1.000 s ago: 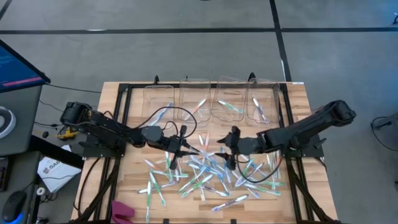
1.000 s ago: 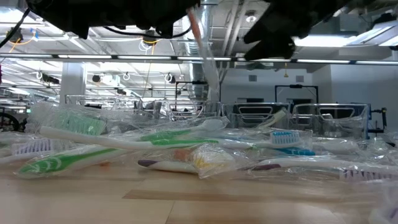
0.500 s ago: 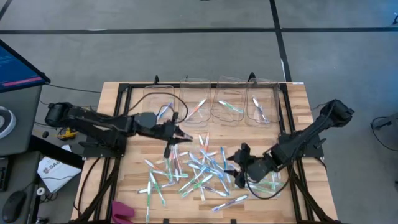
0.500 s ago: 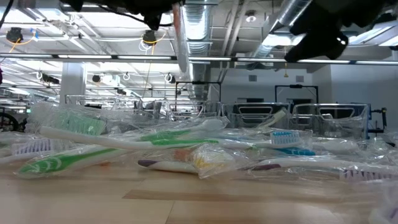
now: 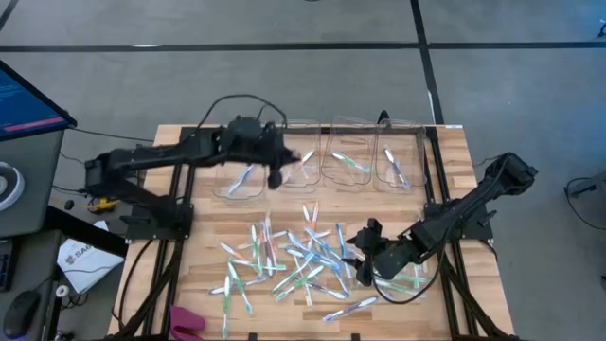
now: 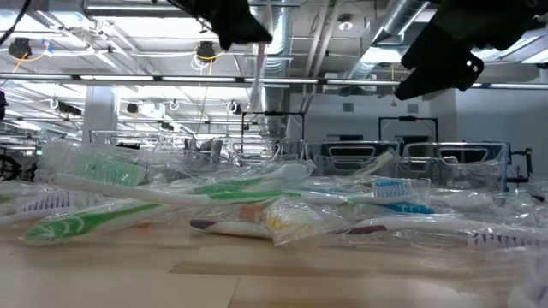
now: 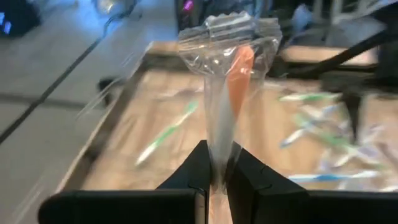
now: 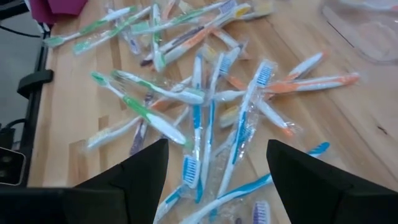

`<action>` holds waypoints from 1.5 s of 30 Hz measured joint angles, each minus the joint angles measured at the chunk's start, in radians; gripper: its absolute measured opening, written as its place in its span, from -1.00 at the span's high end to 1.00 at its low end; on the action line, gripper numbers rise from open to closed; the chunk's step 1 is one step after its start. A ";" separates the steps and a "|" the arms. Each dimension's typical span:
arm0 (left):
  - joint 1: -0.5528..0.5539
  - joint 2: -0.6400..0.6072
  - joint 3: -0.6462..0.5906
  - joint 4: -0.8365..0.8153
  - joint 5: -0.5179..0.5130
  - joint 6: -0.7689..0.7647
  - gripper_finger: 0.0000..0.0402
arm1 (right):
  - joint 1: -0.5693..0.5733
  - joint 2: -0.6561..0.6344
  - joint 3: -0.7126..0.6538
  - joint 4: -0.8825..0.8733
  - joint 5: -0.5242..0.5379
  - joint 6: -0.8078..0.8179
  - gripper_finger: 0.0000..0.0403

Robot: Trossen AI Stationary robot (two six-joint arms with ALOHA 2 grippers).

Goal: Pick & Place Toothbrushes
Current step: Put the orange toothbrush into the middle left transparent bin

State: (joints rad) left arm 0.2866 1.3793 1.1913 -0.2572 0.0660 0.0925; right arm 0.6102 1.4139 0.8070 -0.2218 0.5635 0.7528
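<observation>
Now, change: left tool (image 5: 276, 173) has swung from the bench (image 5: 203, 237) centre to the clear bins (image 5: 241, 161) at the back.
Left tool: clenched on an orange-red wrapped toothbrush (image 7: 229, 93).
Right tool (image 8: 214, 180): released, hovering over the toothbrush pile (image 5: 303, 260).

Four clear bins (image 5: 325, 152) are being shown along the far edge of the bench (image 5: 189, 227); dozens of wrapped toothbrushes (image 5: 303, 251) are being counted mid-bench, too tangled for an exact number

2 matte-black jointed arms, looping black cables, each claw (image 8: 217, 180) with angular black fingers (image 7: 252, 180).
</observation>
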 joint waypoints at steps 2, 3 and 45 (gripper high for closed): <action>0.053 0.043 0.018 0.005 0.031 0.001 0.92 | 0.000 0.000 0.000 -0.008 0.008 0.000 -0.32; 0.076 0.064 0.025 0.002 0.046 0.001 0.92 | 0.000 0.000 0.000 -0.007 0.013 0.000 -0.32; 0.229 0.249 0.024 0.087 0.032 0.059 0.91 | -0.037 0.000 -0.046 -0.002 0.018 -0.002 -0.32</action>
State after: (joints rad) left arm 0.5159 1.6278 1.2148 -0.1703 0.0978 0.1516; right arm 0.5732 1.4139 0.7606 -0.2241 0.5812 0.7513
